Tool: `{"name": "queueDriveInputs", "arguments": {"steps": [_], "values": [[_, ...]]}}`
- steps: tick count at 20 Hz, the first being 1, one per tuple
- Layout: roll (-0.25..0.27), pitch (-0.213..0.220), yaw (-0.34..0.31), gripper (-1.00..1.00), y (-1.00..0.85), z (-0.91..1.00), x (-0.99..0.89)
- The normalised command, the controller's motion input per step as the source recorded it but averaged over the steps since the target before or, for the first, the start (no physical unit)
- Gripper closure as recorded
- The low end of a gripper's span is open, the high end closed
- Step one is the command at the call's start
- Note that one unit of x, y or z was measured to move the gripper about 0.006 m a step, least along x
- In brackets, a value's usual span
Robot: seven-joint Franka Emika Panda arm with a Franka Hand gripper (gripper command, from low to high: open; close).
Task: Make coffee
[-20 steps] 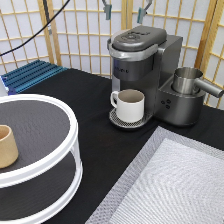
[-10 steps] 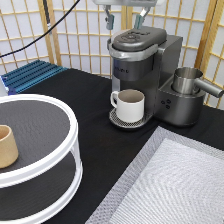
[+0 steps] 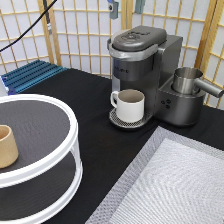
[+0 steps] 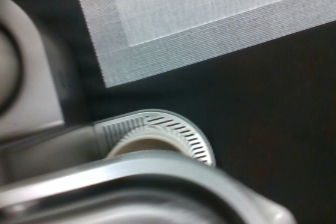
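Mat [image 3: 175,185] of pale grey weave with a darker border fills the exterior view's bottom right, flat on the black table [image 3: 95,100]. At the bottom left stands a round two-tier stand [image 3: 71,150] with white rims and dark mesh shelves. A tan handleless cup [image 3: 6,146] sits upright on its upper shelf.

Further back, a cream mug [image 3: 131,105] with its handle toward the exterior view's left stands upright on the round slotted drip tray [image 3: 115,120] of the coffee machine [image 3: 145,60]. The machine is a dark grey box with a rounded, silver-trimmed lid [image 3: 137,39], which is down. A brushed-metal jug [image 3: 187,80] with a long handle sits on the machine's side platform. The wrist view looks down past the machine's top [image 4: 135,190] at the tray's slots [image 4: 191,140] and a corner of the mat [image 4: 187,35].

Behind these are a blue ribbed rack [image 3: 30,75], a dark cable [image 3: 25,32] and a wooden lattice screen [image 3: 80,35].

The gripper [image 3: 125,7] hangs above the lid at the exterior view's top edge, its fingers spread apart and grasping nothing. It has climbed since half a second ago, and only its tips now show. The coffee pod is nowhere in sight. With the lid shut, the mug in place and the hand empty, the pod is probably already inside the machine, though the pictures cannot confirm that.
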Motion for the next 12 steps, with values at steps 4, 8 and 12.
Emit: {"name": "queueDriveInputs", "arguments": {"steps": [4,8,12], "values": [[-0.009,-0.02,0.144,-1.0,0.24,-0.16,-0.43],[-0.011,-0.042,0.138,-1.0,0.24,-0.05,-0.28],[0.02,-0.049,0.054,-1.0,-0.18,-0.08,0.0]]}}
